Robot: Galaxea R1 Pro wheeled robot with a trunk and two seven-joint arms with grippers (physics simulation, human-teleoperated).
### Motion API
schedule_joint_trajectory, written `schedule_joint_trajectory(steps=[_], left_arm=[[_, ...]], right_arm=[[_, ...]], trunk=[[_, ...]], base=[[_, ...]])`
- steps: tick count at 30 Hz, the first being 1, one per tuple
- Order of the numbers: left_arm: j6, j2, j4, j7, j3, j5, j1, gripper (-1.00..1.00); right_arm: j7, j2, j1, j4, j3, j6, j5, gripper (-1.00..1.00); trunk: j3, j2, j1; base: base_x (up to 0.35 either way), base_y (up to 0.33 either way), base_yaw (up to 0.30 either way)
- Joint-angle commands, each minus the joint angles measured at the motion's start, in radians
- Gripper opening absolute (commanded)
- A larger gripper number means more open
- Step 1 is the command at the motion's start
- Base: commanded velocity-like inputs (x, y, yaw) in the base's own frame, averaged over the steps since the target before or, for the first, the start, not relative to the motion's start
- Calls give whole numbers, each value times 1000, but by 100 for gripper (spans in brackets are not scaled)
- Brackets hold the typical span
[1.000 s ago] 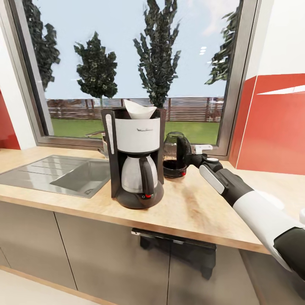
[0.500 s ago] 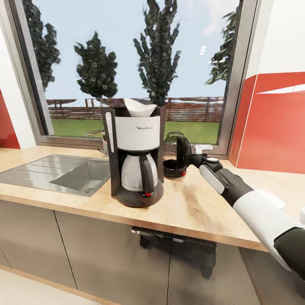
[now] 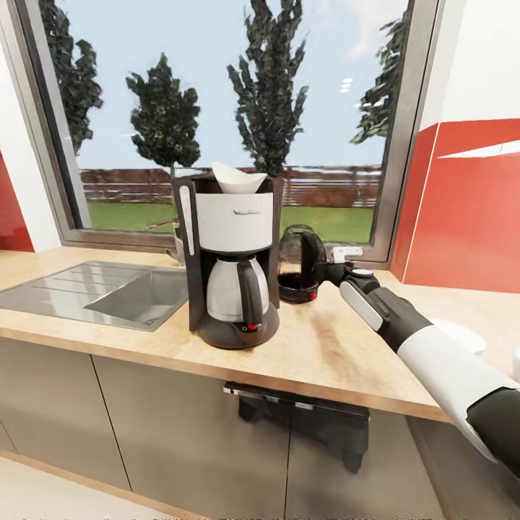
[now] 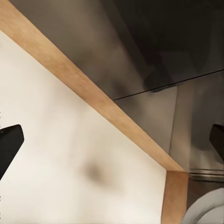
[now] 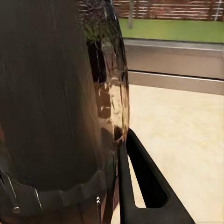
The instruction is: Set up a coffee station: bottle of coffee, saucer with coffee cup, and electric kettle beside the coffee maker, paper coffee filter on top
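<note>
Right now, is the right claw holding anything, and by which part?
The right claw is at the electric kettle, at its black handle. Whether it is clamped cannot be told.

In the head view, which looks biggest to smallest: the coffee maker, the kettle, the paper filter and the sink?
1. coffee maker
2. sink, widest
3. electric kettle
4. paper filter

The coffee maker covers clearly more area than the sink. The kettle stands farther back, half hidden.
</note>
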Motion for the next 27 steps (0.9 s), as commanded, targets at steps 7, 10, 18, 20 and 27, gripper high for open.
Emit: schedule_joint_trajectory(steps=[7, 10, 18, 20, 27], left_arm=[[-6, 0, 1, -2, 8, -8, -1, 100], [-6, 0, 1, -2, 8, -8, -1, 100], [-6, 0, 1, -3, 8, -8, -1, 100], [-6, 0, 1, -3, 8, -8, -1, 100], [-6, 0, 1, -2, 7, -8, -1, 100]], right_arm=[[-10, -1, -2, -3, 4, 1, -5, -100], [-10, -2, -2, -3, 4, 1, -5, -100], [-10, -1, -2, -3, 4, 1, -5, -100], [-10, -2, -2, -3, 5, 1, -5, -100], [-10, -2, -2, -3, 5, 1, -5, -100]], trunk=[[-4, -8, 4], [-4, -8, 4], [-11, -22, 11], [-11, -22, 11], [-20, -43, 23]], base=[[0, 0, 0], [0, 0, 0], [0, 0, 0], [0, 0, 0], [0, 0, 0]])
